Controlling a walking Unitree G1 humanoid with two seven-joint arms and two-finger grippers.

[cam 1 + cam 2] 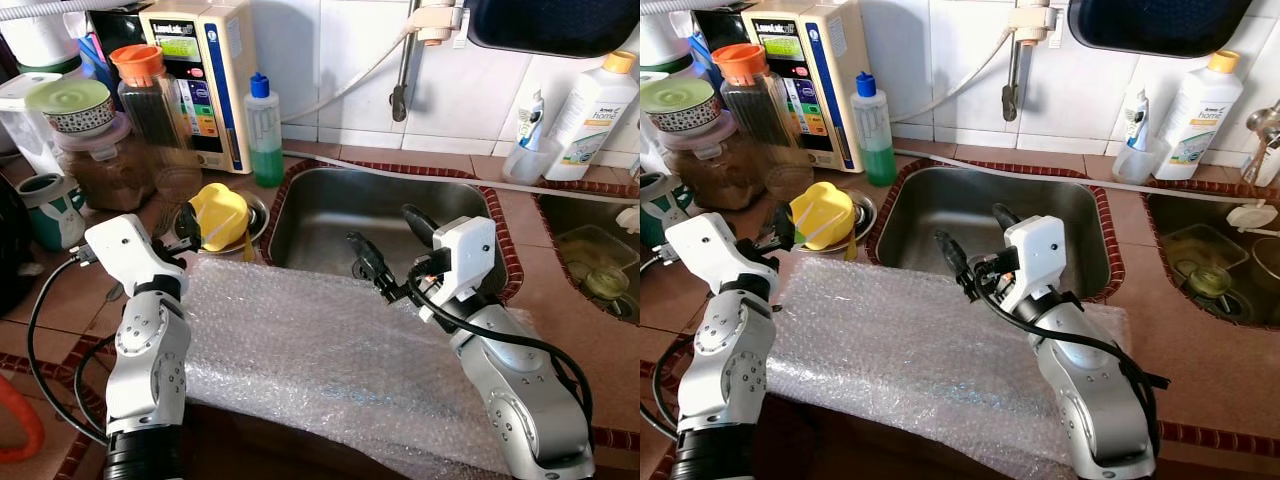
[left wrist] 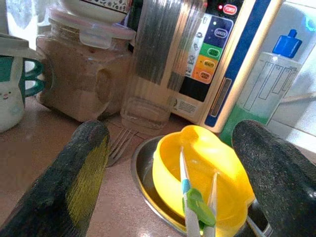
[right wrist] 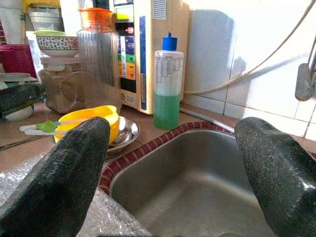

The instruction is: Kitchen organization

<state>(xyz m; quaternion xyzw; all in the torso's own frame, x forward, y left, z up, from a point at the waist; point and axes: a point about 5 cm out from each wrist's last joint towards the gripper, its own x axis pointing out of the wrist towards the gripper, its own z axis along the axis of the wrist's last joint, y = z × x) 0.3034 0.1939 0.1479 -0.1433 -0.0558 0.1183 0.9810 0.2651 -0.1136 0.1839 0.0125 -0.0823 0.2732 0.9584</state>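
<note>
Tiled kitchen surface (image 1: 560,300) carries a bubble-wrap sheet (image 1: 300,350) before the steel sink (image 1: 330,215). Left gripper (image 2: 168,163), fingers spread and empty, faces the yellow bowl (image 1: 220,215) on its steel plate (image 3: 126,132). Right gripper (image 1: 385,245) hangs over the sink, fingers apart, holding nothing.

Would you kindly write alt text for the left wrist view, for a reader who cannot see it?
The left gripper, its two black fingers spread open, points at a yellow plastic bowl sitting in a shallow steel dish, with white-and-green tongs resting across it. Behind stand a brown-filled storage jar, a ribbed clear container and a green soap bottle.
</note>
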